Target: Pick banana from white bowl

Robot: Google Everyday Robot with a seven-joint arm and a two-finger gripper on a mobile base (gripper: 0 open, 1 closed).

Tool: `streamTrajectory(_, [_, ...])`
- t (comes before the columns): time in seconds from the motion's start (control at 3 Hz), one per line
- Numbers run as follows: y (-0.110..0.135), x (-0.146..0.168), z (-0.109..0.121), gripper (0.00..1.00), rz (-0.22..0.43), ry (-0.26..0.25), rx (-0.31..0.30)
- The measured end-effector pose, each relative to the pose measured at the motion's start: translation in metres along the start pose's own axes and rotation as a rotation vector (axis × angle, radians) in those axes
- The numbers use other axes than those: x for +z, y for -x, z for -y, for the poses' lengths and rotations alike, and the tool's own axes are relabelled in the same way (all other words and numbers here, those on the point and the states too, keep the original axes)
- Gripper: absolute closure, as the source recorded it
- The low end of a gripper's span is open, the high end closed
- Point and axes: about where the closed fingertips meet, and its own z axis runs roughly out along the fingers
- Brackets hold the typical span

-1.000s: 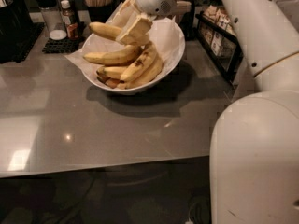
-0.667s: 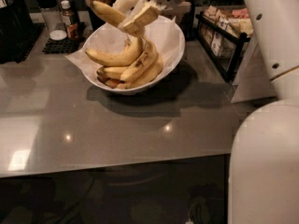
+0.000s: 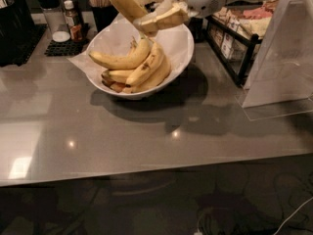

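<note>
The long, curved yellow banana (image 3: 122, 1) was held above the wide, paper-lined white bowl (image 3: 185, 53), clamped in the pale two-finger gripper (image 3: 143, 14) at the far centre. The pick was judged essentially done, with only carrying clear left.

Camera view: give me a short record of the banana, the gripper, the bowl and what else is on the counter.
banana: yellow, held in the air above the bowl's back rim, clear of the pile
gripper: above the bowl, shut on the banana
white bowl: paper-lined, on the grey counter
other bananas: several in the bowl, some brown-spotted
left rear: shakers
right: wire rack
</note>
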Motion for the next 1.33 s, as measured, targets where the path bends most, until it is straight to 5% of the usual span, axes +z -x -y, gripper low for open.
streamTrajectory(0.33, [0.006, -0.004, -0.026, 1.00, 0.095, -0.105, 0.004])
streamTrajectory(0.67, [-0.012, -0.001, -0.061, 1.00, 0.137, -0.127, 0.071])
streamTrajectory(1.33, [-0.027, 0.000, -0.081, 1.00, 0.154, -0.138, 0.112])
